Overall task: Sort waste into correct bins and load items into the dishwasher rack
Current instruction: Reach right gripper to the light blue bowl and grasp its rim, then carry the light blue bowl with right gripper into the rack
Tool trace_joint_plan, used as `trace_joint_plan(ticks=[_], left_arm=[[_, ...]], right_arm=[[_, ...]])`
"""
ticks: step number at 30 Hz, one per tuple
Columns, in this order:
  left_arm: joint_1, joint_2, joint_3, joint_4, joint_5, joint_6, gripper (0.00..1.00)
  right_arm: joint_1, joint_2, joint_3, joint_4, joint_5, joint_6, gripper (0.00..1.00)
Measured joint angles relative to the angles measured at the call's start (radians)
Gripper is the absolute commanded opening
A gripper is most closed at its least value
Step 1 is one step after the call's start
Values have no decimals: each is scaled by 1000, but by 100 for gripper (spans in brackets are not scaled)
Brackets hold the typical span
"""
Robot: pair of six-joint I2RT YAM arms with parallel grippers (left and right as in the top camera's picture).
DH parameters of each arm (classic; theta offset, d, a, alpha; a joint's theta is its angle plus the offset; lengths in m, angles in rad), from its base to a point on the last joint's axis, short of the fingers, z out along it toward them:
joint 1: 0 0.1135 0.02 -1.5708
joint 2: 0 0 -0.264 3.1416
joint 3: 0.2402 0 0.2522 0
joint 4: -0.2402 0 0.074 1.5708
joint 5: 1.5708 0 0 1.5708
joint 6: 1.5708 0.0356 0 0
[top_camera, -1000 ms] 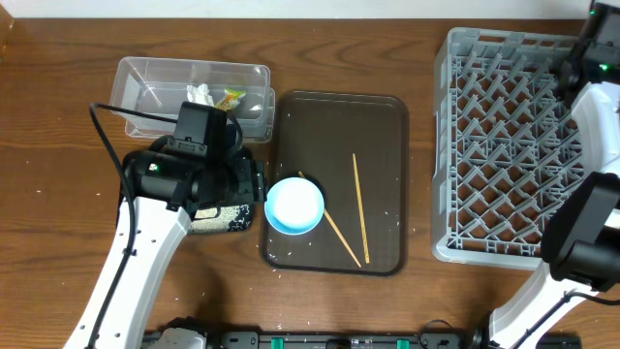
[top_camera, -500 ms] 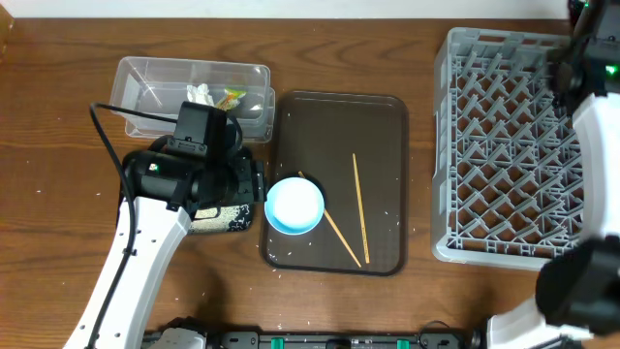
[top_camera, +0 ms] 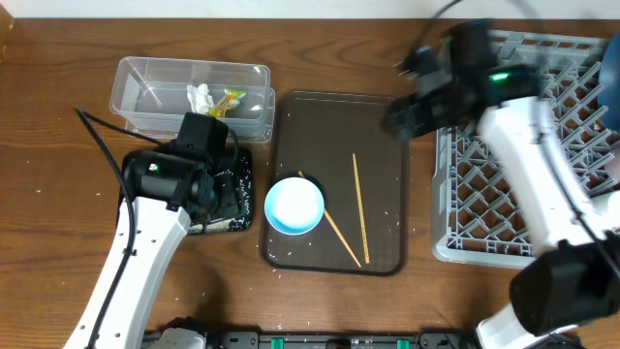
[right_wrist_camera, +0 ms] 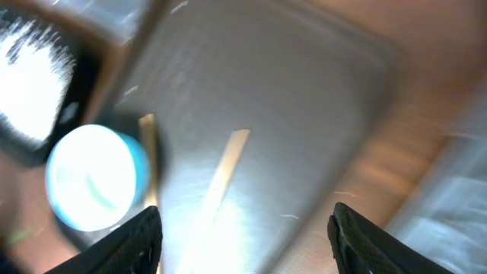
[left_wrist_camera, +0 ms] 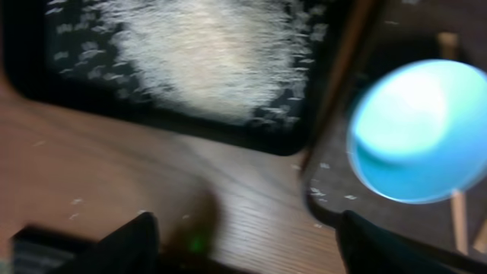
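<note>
The clear tub [top_camera: 155, 82] holds the white tissue [top_camera: 201, 95] and the yellow-green wrapper [top_camera: 231, 97]. The black tray [top_camera: 232, 199] holds a heap of rice [left_wrist_camera: 205, 53]. My left gripper [top_camera: 221, 189] is open and empty, low over the wood beside that tray [left_wrist_camera: 251, 243]. The light-blue bowl [top_camera: 294, 206] and two chopsticks [top_camera: 359, 208] lie on the brown serving tray [top_camera: 378, 136]. My right gripper [top_camera: 402, 116] is open and empty above the serving tray's far right corner; its view shows the bowl [right_wrist_camera: 95, 175] and a chopstick [right_wrist_camera: 224, 171]. The grey rack [top_camera: 504, 194] stands on the right. Plate and cups are partly hidden.
Loose rice grains are scattered on the serving tray [top_camera: 387, 218] and on the wood near the black tray [left_wrist_camera: 76, 202]. The left arm's cable [top_camera: 111, 131] loops over the table in front of the clear tub. The right arm crosses over the rack.
My right arm has swung left from the rack's far right side to above the serving tray's far right corner. My left arm has shifted slightly, uncovering more of the black tray.
</note>
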Motion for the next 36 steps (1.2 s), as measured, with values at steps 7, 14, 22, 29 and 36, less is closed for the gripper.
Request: trace_joint_plan(ticks=[7, 14, 22, 29, 36], left_arm=[[60, 0, 0, -11, -84, -99, 92], [98, 0, 0, -10, -99, -121, 92], [98, 0, 0, -11, -103, -123, 92], [98, 0, 0, -10, -106, -126, 92], [98, 0, 0, -11, -106, -126, 92]], right_arm=[[212, 86, -167, 132, -26, 136, 55], [332, 138, -214, 176, 64, 260, 34], [395, 176, -217, 204, 116, 337, 26], [426, 223, -219, 229, 122, 373, 1], [380, 200, -167, 159, 224, 375, 1]])
